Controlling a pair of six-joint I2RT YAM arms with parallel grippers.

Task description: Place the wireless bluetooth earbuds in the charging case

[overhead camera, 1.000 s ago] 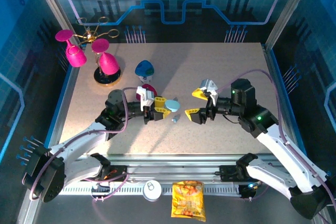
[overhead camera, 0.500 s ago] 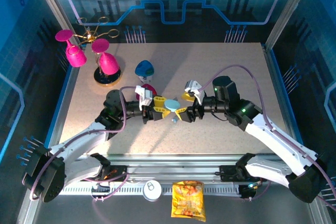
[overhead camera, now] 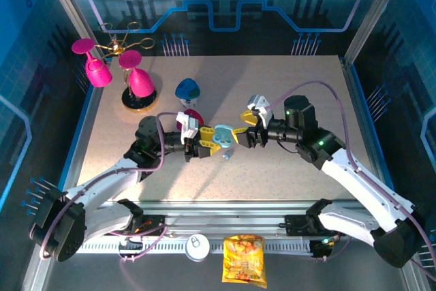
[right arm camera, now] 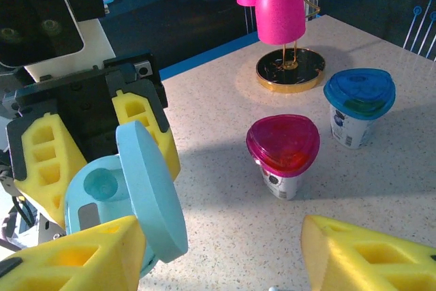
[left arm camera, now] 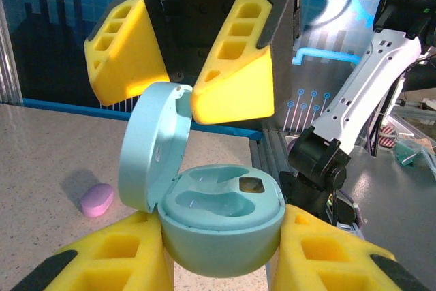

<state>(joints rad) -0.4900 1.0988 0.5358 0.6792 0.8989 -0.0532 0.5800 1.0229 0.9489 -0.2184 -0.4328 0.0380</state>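
My left gripper (left arm camera: pixel 225 253) is shut on the pale blue charging case (left arm camera: pixel 225 226), holding its base between the yellow pads. The lid (left arm camera: pixel 153 144) stands hinged up on the left, and both wells are empty. My right gripper (left arm camera: pixel 184 93) faces it, open, with one finger on each side of the lid's top edge. In the right wrist view the lid (right arm camera: pixel 150 189) sits against the left finger, and the right gripper (right arm camera: pixel 218 253) has a wide gap. A pinkish-purple earbud (left arm camera: pixel 97 200) lies on the table. A small pale earbud (overhead camera: pixel 225 155) lies below the case (overhead camera: pixel 221 138).
A pink-lidded cup (right arm camera: pixel 283 144) and a blue-lidded cup (right arm camera: pixel 359 93) stand behind the grippers. Pink glasses hang on a gold stand (overhead camera: pixel 136 86) at the back left. A snack bag (overhead camera: pixel 243 258) and a can (overhead camera: pixel 197 247) lie at the near edge.
My right arm has swung left from mid-table up to the case, and its jaws have narrowed. The left arm has stayed still with the case.
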